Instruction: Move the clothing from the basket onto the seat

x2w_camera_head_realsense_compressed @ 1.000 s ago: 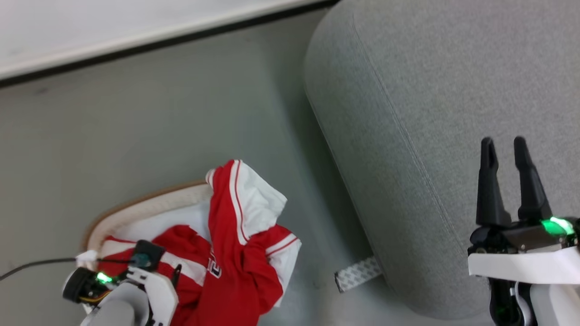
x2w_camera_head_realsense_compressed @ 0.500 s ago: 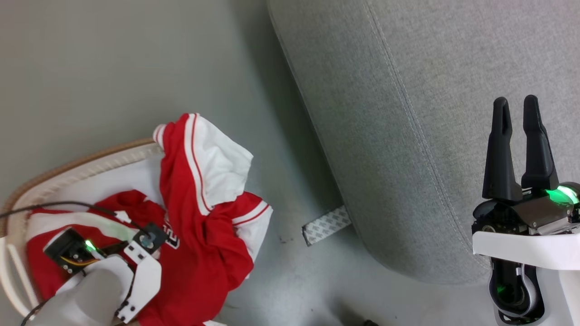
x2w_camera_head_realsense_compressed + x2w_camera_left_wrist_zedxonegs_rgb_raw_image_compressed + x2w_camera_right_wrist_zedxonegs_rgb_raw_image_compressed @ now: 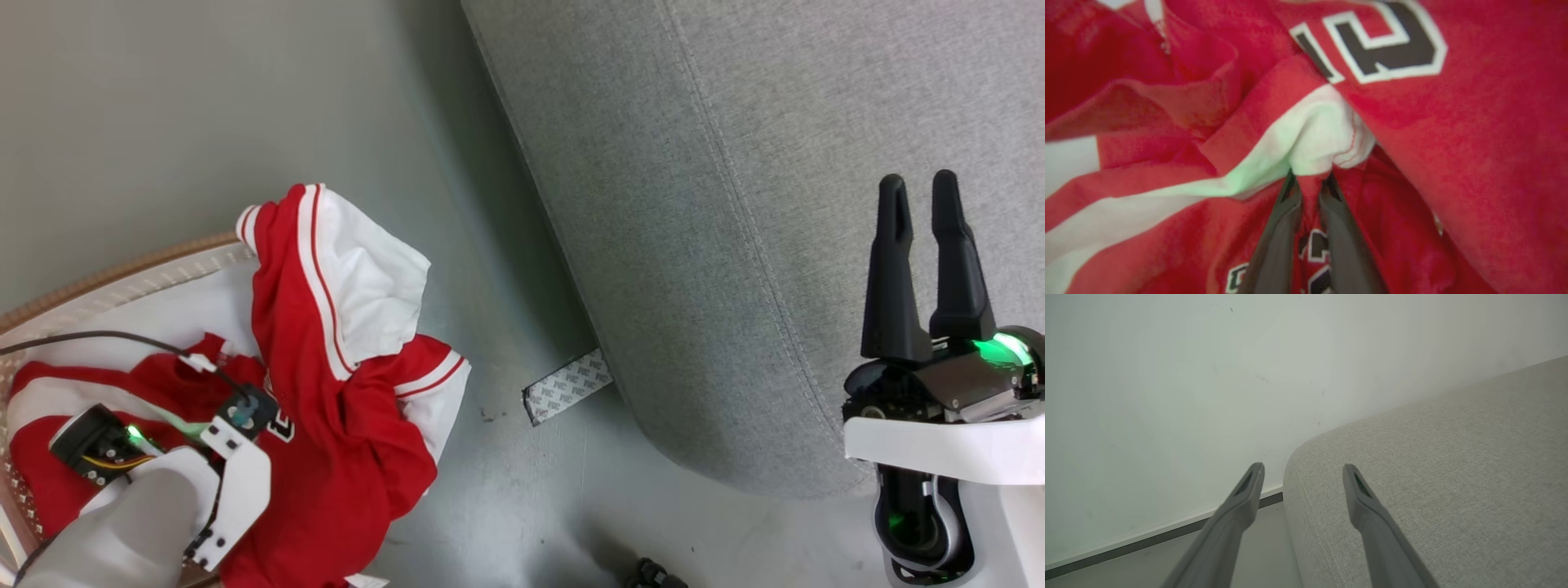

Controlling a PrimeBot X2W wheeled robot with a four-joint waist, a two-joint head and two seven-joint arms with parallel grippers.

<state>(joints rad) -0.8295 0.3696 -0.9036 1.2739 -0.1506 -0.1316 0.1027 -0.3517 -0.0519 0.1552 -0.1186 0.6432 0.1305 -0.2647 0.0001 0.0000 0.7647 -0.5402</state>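
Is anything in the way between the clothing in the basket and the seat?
Nothing visible. The left gripper is shut on the clothing in the basket; bare floor separates it from the seat, with only a flat strip lying there.

The clothing [image 3: 343, 425] is thin, soft, matt cloth, the sofa [image 3: 735, 204] coarse-woven matt upholstery with stitched seams, the basket [image 3: 122, 278] perforated plastic with a cloth lining [image 3: 163, 314], the floor [image 3: 204, 122] smooth and dull.

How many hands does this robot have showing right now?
2. The left hand is down in the basket, pinching the red clothing; the right hand is open above the grey sofa. None seems hidden.
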